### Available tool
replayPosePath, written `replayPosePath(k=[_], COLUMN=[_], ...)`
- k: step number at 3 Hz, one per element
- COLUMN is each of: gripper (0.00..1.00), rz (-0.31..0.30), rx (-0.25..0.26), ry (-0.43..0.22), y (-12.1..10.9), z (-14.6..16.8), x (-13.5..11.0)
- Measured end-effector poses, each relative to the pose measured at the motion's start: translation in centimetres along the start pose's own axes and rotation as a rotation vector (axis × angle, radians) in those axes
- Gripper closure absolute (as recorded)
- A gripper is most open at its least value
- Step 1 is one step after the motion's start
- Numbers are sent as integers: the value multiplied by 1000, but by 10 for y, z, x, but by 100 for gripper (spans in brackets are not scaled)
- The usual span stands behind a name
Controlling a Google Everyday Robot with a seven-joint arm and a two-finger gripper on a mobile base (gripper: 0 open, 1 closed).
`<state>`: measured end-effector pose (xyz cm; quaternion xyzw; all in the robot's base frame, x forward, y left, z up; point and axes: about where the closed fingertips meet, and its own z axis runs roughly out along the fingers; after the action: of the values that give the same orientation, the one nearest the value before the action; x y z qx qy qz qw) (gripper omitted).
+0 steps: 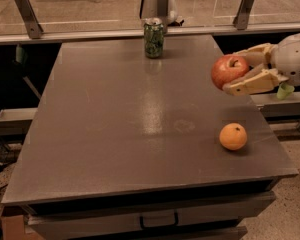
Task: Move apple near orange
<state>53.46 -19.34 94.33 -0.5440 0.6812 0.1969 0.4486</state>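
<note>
Above one side edge of the grey table [140,134], the gripper [241,72] pinches the apple [228,69] between its two fingers, in the air. Lifting is done; I judge that lowering it beside the orange [233,136], which rests on the table below, is left.

Table [115,134] — orange [233,136], can [153,38]; end effector [233,72] above right edge

Arm extends from right, tool [234,72] raised, 2 fingers [250,84] clamping apple [227,69]
</note>
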Motion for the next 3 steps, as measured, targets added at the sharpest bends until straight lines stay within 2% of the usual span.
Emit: replayPosePath(k=[1,2,3], gripper=[100,100,100], rz=[47,93,121], rx=[-20,-84,-169], ry=[4,15,13], y=[2,13,29], z=[-28,-38,-33], x=[27,52,76])
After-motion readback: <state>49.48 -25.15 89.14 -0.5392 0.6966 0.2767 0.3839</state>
